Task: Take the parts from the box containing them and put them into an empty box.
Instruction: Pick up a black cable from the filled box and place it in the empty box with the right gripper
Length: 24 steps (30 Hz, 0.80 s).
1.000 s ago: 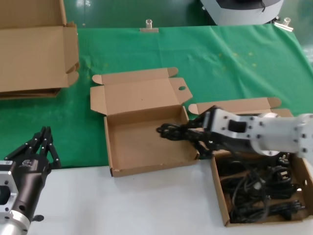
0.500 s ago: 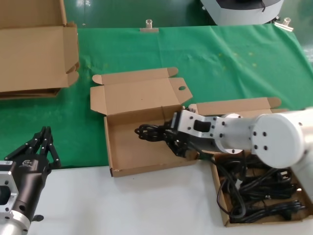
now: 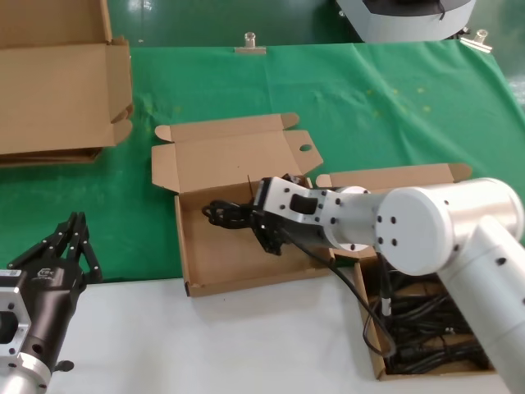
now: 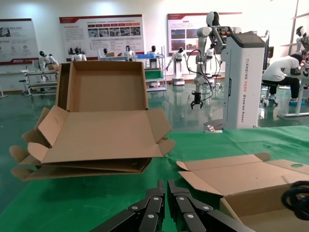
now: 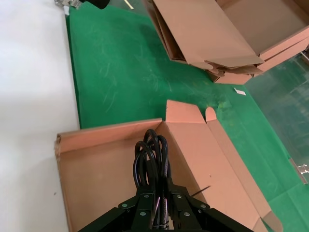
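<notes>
An open, shallow brown empty box (image 3: 246, 279) sits mid-table with its lid folded back. Over its floor, my right gripper (image 3: 258, 222) is shut on one of the parts, a coiled black power cord (image 3: 223, 213). The right wrist view shows that cord (image 5: 150, 159) looping out past my right gripper (image 5: 159, 195) above the box floor (image 5: 96, 174). The box containing them (image 3: 367, 328) stands to the right, with more black cords (image 3: 426, 332) inside, partly hidden by my arm. My left gripper (image 3: 72, 238) is parked at the lower left, shut and holding nothing (image 4: 165, 186).
Open cardboard boxes are stacked at the back left on the green cloth (image 3: 377, 107). A white table strip (image 3: 205, 345) runs along the front. A small metal clip (image 3: 249, 43) stands at the cloth's far edge.
My right gripper has carried the cord leftward, from the right edge of the left box to over the middle of the left box. The left arm has not moved.
</notes>
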Motion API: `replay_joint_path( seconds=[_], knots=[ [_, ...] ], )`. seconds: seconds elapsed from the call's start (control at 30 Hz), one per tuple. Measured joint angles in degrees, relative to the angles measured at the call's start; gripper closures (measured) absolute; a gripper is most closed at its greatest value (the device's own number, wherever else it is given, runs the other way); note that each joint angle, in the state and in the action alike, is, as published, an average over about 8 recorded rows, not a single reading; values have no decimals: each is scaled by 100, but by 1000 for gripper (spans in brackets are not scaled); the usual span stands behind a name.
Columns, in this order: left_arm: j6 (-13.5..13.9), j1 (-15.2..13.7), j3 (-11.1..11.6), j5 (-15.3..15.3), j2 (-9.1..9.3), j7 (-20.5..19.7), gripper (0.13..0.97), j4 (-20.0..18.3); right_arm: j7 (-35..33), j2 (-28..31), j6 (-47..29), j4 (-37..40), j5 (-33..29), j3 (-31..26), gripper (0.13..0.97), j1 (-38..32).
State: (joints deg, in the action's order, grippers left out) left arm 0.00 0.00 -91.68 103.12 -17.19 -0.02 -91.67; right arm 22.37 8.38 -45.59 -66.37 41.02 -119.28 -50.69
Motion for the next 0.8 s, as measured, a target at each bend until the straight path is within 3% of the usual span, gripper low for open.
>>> replay_joint_path(
  seconds=[0.8],
  knots=[
    [0,0,0,0,0,0,925,0,-523,-786,1273,1923,-71,-101,912,-371]
  ],
)
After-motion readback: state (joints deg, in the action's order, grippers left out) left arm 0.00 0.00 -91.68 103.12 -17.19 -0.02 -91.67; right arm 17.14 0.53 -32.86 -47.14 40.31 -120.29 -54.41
